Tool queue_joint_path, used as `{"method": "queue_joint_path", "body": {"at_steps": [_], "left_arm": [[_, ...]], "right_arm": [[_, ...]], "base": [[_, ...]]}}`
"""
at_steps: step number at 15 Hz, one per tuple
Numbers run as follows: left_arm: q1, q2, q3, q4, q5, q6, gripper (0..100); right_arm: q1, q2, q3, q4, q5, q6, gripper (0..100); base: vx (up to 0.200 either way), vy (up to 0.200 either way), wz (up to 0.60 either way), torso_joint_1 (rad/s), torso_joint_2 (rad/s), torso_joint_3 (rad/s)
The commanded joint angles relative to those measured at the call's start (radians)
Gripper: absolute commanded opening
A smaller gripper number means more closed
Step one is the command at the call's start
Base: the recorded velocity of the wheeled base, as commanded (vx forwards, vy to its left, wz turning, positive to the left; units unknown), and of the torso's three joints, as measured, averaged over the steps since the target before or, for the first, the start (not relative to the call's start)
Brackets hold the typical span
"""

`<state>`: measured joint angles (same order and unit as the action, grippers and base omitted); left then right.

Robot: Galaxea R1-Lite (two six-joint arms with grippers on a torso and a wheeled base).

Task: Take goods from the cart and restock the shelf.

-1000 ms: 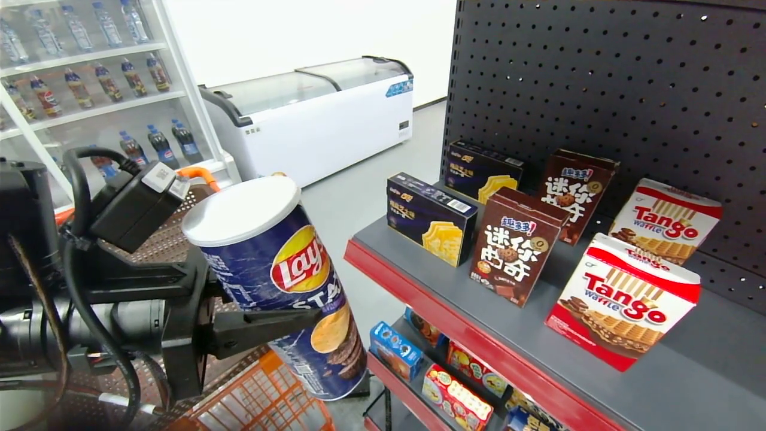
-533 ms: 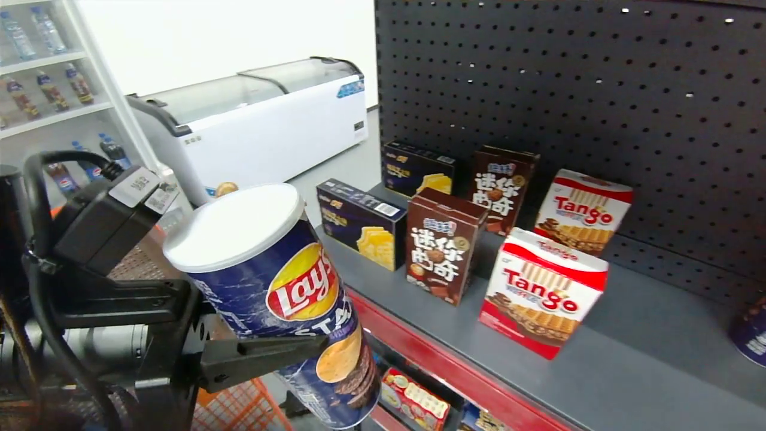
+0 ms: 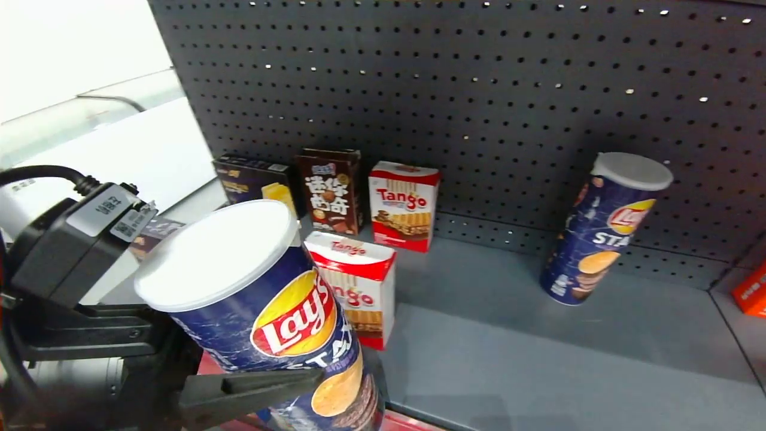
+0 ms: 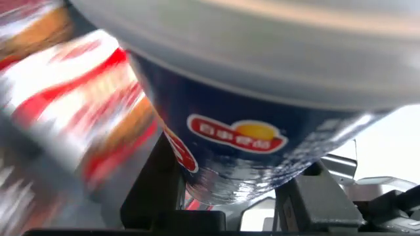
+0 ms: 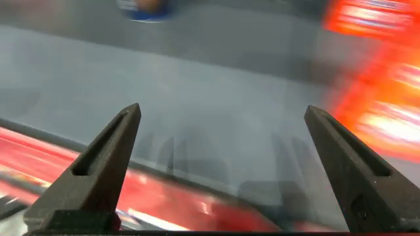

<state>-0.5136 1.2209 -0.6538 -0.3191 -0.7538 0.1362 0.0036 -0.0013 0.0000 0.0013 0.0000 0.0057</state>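
Left claw: The left claw (image 3: 257, 359) is shut tight on a blue chip can (image 3: 263, 299). One black finger is seen pressed across the low part of the can.
Held can: It is held up at the front left of the grey shelf (image 3: 508, 335). It is tipped a little, and its white lid is on. From the left wrist view, the can (image 4: 236, 131) is seen squeezed between the two sides of the claw (image 4: 230, 196).
Right claw: The right claw (image 5: 223, 110) is spread wide, and nothing is held in it. The grey shelf (image 5: 197, 85) is seen under it.
Other can: A second blue can (image 3: 601, 230) has been set on the shelf, well apart from the held one. It is near the back wall with holes (image 3: 479, 90). It cannot be told if the wall is touched.
Boxes: A red and white box (image 3: 353, 287) is seen just beside the held can. Behind it, three boxes are lined up at the back: a red and white one (image 3: 402, 205), a brown one (image 3: 330, 191) and a dark blue one (image 3: 254, 182).
Far right: An orange box (image 3: 753, 290) is cut off by the edge.
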Motion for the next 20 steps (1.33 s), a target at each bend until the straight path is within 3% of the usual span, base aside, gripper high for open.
{"method": "queue_joint_path", "body": {"at_steps": [1, 4, 20], "left_arm": [[0.0, -0.003, 0.0, 0.0, 0.001, 0.0, 0], [0.0, -0.001, 0.0, -0.001, 0.002, 0.0, 0], [0.01, -0.001, 0.039, -0.008, 0.005, -0.003, 0]], "right_arm": [[-0.001, 0.001, 0.0, 0.0, 0.002, 0.0, 100], [-0.001, 0.001, 0.0, 0.0, 0.0, 0.0, 100], [0.001, 0.001, 0.0, 0.0, 0.002, 0.0, 100]], "base": [[0.0, 0.0, -0.6, 0.002, 0.01, 0.007], [0.0, 0.0, -0.6, -0.001, 0.0, 0.004], [0.0, 0.0, -0.04, 0.0, 0.0, 0.0]]}}
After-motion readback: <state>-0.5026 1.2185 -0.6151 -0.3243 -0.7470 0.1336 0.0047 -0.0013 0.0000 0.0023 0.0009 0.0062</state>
